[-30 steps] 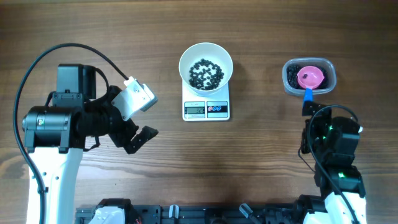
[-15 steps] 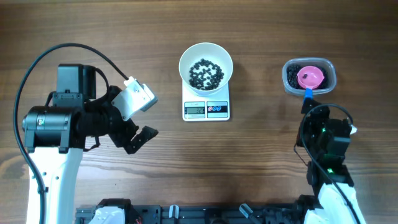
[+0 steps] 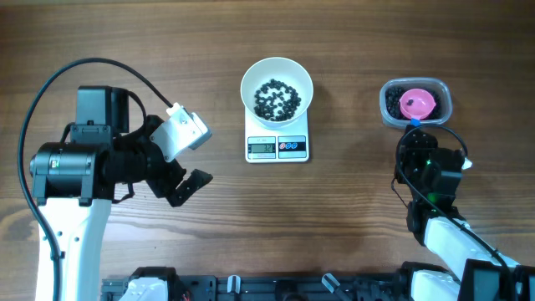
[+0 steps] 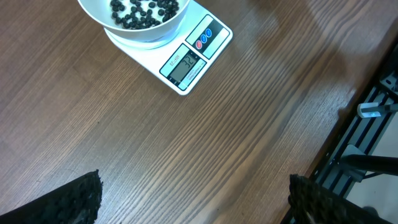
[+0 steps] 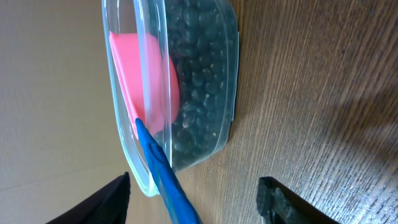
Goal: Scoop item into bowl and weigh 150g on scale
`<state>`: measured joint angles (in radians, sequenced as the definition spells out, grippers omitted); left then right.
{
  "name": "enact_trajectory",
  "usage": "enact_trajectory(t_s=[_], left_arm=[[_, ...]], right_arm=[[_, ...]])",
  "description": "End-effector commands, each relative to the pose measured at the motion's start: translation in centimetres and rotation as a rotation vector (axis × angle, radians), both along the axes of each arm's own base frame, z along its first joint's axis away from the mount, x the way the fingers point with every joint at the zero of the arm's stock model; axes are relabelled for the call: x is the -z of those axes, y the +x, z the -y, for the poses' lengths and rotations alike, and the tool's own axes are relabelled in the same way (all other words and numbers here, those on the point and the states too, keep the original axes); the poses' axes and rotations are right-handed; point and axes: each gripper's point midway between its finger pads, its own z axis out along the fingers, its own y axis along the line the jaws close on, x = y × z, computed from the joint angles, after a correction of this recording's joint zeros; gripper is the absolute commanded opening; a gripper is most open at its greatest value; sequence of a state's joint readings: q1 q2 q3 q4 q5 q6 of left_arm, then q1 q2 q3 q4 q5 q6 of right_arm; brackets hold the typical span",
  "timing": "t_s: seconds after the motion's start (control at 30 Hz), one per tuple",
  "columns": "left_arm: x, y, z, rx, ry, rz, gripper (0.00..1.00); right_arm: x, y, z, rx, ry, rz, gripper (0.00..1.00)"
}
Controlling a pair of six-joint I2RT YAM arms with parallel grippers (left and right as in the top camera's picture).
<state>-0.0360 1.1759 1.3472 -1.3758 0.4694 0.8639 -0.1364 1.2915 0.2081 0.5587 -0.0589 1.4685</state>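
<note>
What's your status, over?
Left gripper open, off the scale. Right gripper open astride scoop handle at tub, no grip yet. Bowl on scale, dozens of beads in. Nothing blocking.

Just ahead of the right claw (image 5: 196, 202), the tub (image 5: 127, 155) is clear glossy plastic, its beans (image 5: 199, 74) matt black, the scoop (image 5: 149, 81) smooth pink plastic. The table (image 3: 351, 217) is satin-finished grained wood. The bowl (image 3: 248, 84) is glossy white; the scale (image 3: 277, 135), smooth white plastic.

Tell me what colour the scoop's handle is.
The scoop handle is blue, on a pink scoop; the right wrist view shows it best.
</note>
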Motion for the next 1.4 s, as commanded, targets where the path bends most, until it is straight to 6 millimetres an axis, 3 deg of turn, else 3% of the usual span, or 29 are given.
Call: enact_trajectory(t_s=[0.0,0.1,0.23,0.5,0.6,0.73,0.87,1.37], left_arm=[[-0.9,0.1,-0.1,0.013,-0.002,0.042,1.0],[-0.9,0.1,-0.1,0.013,-0.002,0.042,1.0],[-0.9,0.1,-0.1,0.013,-0.002,0.042,1.0],[-0.9,0.1,-0.1,0.013,-0.002,0.042,1.0],[-0.9,0.1,-0.1,0.013,-0.002,0.042,1.0],[-0.9,0.1,-0.1,0.013,-0.002,0.042,1.0],[-0.9,0.1,-0.1,0.013,-0.002,0.042,1.0],[-0.9,0.1,-0.1,0.013,-0.002,0.042,1.0]], right_arm=[[0.1,0.0,0.3,0.015,-0.012,-0.002,0.66],[0.1,0.0,0.7,0.021,-0.046,-0.006,0.75],[0.2,-0.1,1.0,0.037,-0.054,-0.01,0.79],[0.1,-0.1,1.1,0.035,-0.061,-0.01,0.56],[0.1,-0.1,1.1,0.034,-0.06,-0.008,0.32],[-0.1,0.0,0.8,0.025,-0.047,0.002,0.13],[-1.0,0.2,0.8,0.025,-0.054,0.029,0.05],[-7.2,-0.3,0.3,-0.007,-0.083,0.198,0.05]])
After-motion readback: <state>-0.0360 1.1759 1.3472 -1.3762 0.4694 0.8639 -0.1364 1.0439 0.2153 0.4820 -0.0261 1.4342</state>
